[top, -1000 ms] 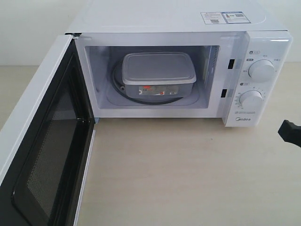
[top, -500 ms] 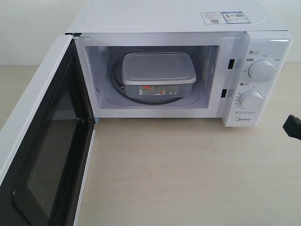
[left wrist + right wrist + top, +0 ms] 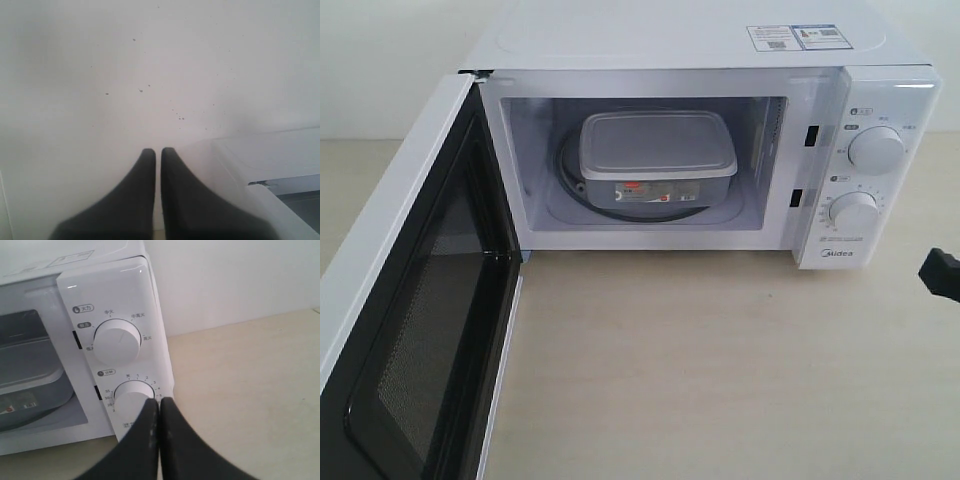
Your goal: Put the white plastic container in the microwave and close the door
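Note:
The white plastic container [image 3: 656, 155] rests on the glass turntable inside the microwave [image 3: 700, 50], its red-marked label facing out; part of it shows in the right wrist view [image 3: 25, 385]. The door [image 3: 415, 300] stands wide open at the left, its dark window facing in. At the right edge of the exterior view only a tip of my right gripper [image 3: 941, 272] shows. In its wrist view it [image 3: 159, 402] is shut and empty, in front of the lower dial [image 3: 131, 396]. My left gripper [image 3: 158, 151] is shut and empty, facing a white surface beside a white edge of the microwave [image 3: 270, 155].
The beige tabletop [image 3: 720, 360] spreads in front of the microwave. A white wall [image 3: 235, 280] stands behind it. The upper dial [image 3: 118, 341] sits above the lower one on the control panel.
The tip of my right gripper has barely moved at the right edge of the exterior view. The container, microwave and door have not moved.

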